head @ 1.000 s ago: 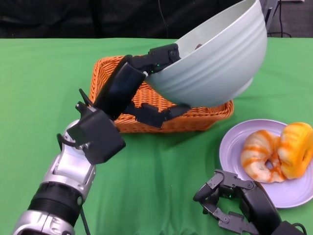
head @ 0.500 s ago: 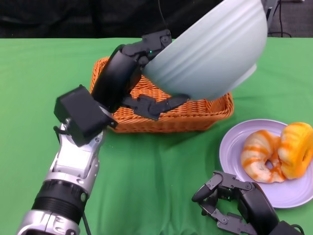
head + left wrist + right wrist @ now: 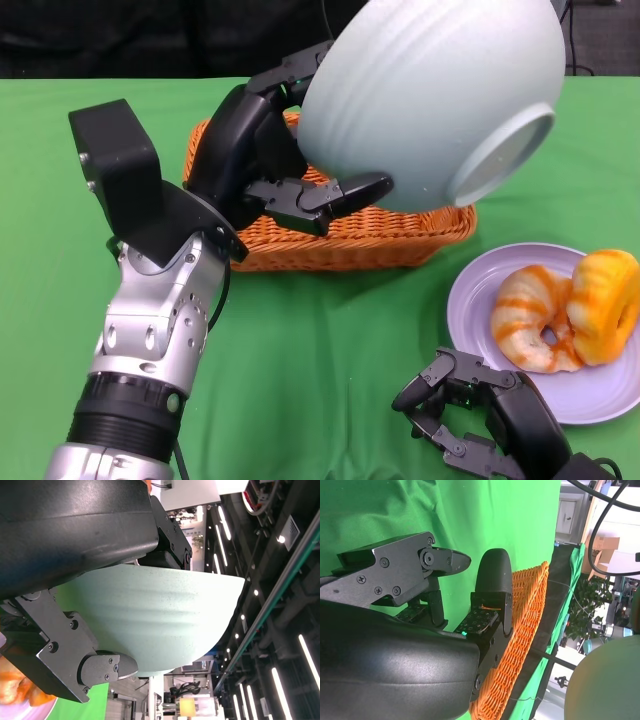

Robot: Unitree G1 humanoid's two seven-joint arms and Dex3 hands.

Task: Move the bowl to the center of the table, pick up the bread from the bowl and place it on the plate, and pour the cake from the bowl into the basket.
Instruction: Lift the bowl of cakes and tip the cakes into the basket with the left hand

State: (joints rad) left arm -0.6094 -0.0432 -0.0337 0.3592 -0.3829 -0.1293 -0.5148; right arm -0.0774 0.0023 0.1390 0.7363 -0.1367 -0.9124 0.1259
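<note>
My left hand (image 3: 275, 160) grips the rim of the pale green bowl (image 3: 425, 95) and holds it tipped far over above the orange wicker basket (image 3: 400, 235), its foot ring facing the camera's lower right. The bowl's inside is hidden, so the cake cannot be seen. In the left wrist view the bowl (image 3: 155, 615) fills the frame beside my fingers (image 3: 107, 667). Orange-striped bread (image 3: 570, 310) lies on the lilac plate (image 3: 480, 290) at the right. My right hand (image 3: 480, 415) rests low near the front edge, left of the plate, fingers curled around nothing.
A green cloth (image 3: 330, 370) covers the table. The basket (image 3: 520, 645) shows in the right wrist view beyond my right hand's fingers (image 3: 492, 592). Dark background and cables lie past the table's far edge.
My left hand has turned the bowl further over above the basket, from tilted to tipped onto its side, and the forearm has rolled with it. The right hand has stayed in place.
</note>
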